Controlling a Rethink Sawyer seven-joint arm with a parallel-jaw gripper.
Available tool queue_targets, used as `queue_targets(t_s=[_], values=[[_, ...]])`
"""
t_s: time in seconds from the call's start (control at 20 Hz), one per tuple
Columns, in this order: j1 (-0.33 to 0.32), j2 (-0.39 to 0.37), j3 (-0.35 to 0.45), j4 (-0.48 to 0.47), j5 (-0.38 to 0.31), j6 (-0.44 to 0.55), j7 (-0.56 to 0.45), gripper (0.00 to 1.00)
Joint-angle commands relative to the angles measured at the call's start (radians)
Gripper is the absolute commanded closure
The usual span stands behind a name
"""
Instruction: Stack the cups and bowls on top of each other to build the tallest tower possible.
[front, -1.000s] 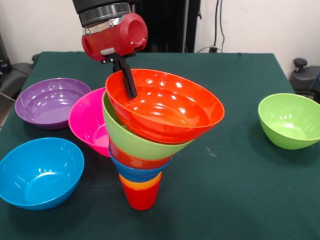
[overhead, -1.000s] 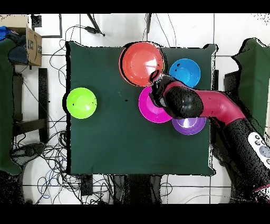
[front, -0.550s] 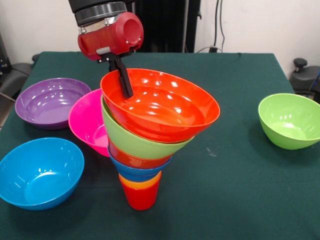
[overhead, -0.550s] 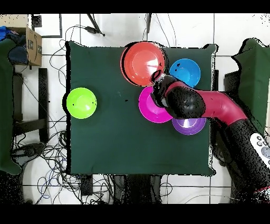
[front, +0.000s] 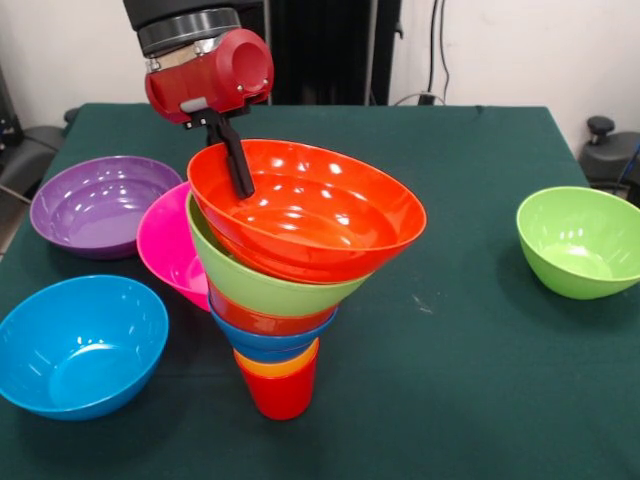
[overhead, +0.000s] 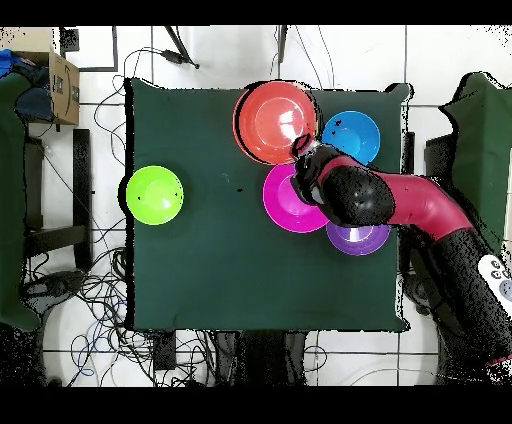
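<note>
tower leans with the gripper on its top bowl

the gripper (front: 240, 180) of the red and black arm (overhead: 400, 200) is clamped on the rim of the large glossy orange-red plastic bowl (front: 310, 205), one dark finger (front: 236, 160) showing inside the rim. that bowl tops the multicoloured tower (front: 285, 290). below it, downward, sit a lime green bowl (front: 250, 285), a small orange-red bowl (front: 262, 322), a small blue bowl (front: 268, 345), an orange cup (front: 275, 366) and a narrow red cup (front: 280, 395) on the dark green tablecloth (front: 470, 380). the tower tilts. a large pink bowl (front: 165, 245) sits just behind the tower. a purple bowl (front: 95, 205), a light blue bowl (front: 75, 345) and a second lime green bowl (front: 580, 240) stand apart.
</note>
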Motion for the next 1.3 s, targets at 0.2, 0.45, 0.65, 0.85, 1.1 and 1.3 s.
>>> queue_targets(t_s=[0.2, 0.45, 0.65, 0.85, 1.1, 1.3], values=[[0.028, 0.025, 0.011, -0.043, -0.062, -0.015, -0.113, 1.0], [0.037, 0.024, 0.006, -0.042, -0.064, -0.026, -0.099, 1.0], [0.041, 0.025, 0.003, -0.041, -0.065, -0.032, -0.09, 1.0], [0.038, 0.033, 0.01, -0.038, -0.06, -0.038, -0.087, 1.0], [0.04, 0.036, 0.012, -0.035, -0.058, -0.044, -0.079, 1.0], [0.03, 0.046, 0.022, -0.032, -0.057, -0.048, -0.085, 1.0]])
